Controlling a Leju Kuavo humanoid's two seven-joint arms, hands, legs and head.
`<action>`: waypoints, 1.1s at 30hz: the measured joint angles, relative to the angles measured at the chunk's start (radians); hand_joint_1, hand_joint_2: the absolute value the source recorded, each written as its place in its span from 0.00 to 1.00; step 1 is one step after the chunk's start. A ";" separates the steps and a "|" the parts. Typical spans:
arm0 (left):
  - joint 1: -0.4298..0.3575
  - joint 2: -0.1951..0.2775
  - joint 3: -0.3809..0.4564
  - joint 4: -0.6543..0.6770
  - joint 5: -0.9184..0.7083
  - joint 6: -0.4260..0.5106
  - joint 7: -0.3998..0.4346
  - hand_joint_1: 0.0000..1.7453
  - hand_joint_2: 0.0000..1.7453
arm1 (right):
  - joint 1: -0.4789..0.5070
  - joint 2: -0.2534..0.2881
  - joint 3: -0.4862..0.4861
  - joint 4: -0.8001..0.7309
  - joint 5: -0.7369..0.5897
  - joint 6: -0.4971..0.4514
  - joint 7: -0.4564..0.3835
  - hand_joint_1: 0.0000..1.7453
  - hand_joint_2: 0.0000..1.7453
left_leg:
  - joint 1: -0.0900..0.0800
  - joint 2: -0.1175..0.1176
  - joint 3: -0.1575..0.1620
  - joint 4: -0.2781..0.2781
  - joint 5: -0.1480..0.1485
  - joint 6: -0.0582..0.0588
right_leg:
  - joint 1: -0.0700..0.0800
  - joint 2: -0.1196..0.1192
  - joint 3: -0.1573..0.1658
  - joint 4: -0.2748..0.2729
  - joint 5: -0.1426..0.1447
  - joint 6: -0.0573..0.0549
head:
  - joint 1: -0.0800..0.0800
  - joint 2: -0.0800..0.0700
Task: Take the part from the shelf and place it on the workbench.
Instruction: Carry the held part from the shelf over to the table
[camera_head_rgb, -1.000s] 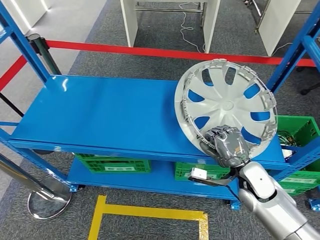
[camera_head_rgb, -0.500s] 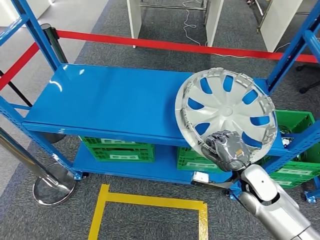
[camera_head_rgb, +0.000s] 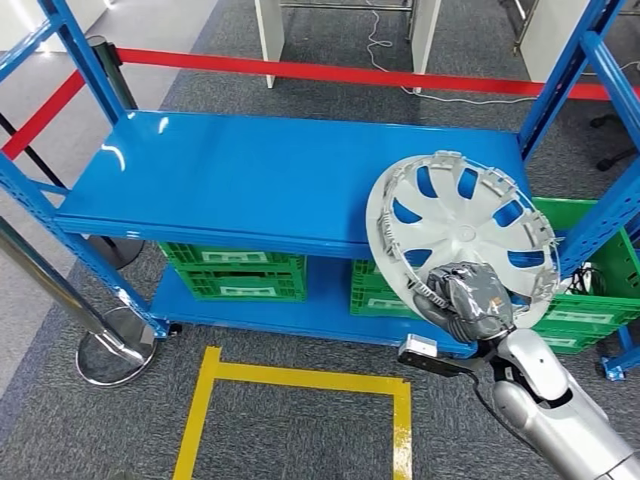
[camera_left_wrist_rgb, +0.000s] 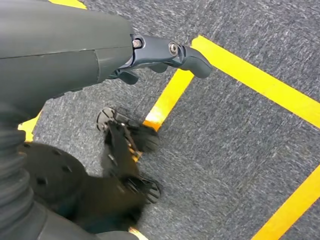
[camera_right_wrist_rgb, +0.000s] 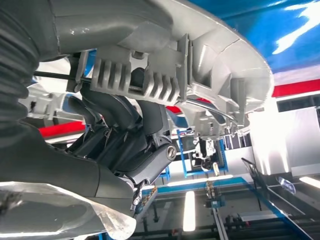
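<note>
The part is a silver wheel cover (camera_head_rgb: 462, 235) with spoke-shaped openings, held tilted above the right front of the blue shelf (camera_head_rgb: 249, 185). My right hand (camera_head_rgb: 469, 298) grips its near rim from below. In the right wrist view the dark fingers (camera_right_wrist_rgb: 124, 140) wrap under the cover's ribbed rim (camera_right_wrist_rgb: 158, 80). My left hand (camera_left_wrist_rgb: 166, 52) hangs beside my body over the carpet, holding nothing, its fingers stretched out.
Green crates (camera_head_rgb: 235, 272) sit on the lower shelf level. Blue uprights (camera_head_rgb: 562, 70) stand at the shelf's corners. Red barrier tape (camera_head_rgb: 340, 75) runs behind, on a chrome post (camera_head_rgb: 113, 345). Yellow floor tape (camera_head_rgb: 302, 380) marks a box on the grey carpet.
The camera has pulled back and the whole scene has shifted. The wheel cover has come off the shelf top, toward me past its front edge, in my right hand.
</note>
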 joint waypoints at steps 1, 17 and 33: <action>-0.002 0.000 0.000 0.000 0.000 0.000 0.000 0.00 1.00 | 0.002 -0.001 -0.003 -0.002 -0.001 0.000 -0.001 1.00 1.00 | -0.003 0.000 0.035 -0.058 -0.007 0.004 | -0.001 -0.001 -0.004 -0.001 0.009 0.007 | 0.000 0.000; -0.003 -0.006 0.000 0.001 0.000 -0.010 0.008 0.00 1.00 | 0.018 -0.009 -0.020 -0.004 0.005 0.011 -0.013 1.00 1.00 | -0.017 0.004 -0.138 -0.069 0.134 0.020 | -0.004 0.012 0.166 -0.008 -0.131 0.036 | 0.007 0.000; -0.013 -0.005 0.000 0.002 0.000 -0.014 0.010 0.00 1.00 | 0.012 -0.019 -0.017 -0.003 0.035 0.052 -0.024 1.00 1.00 | -0.012 0.036 0.029 -0.095 -0.001 0.008 | 0.003 -0.024 0.019 -0.009 -0.007 0.012 | 0.001 0.000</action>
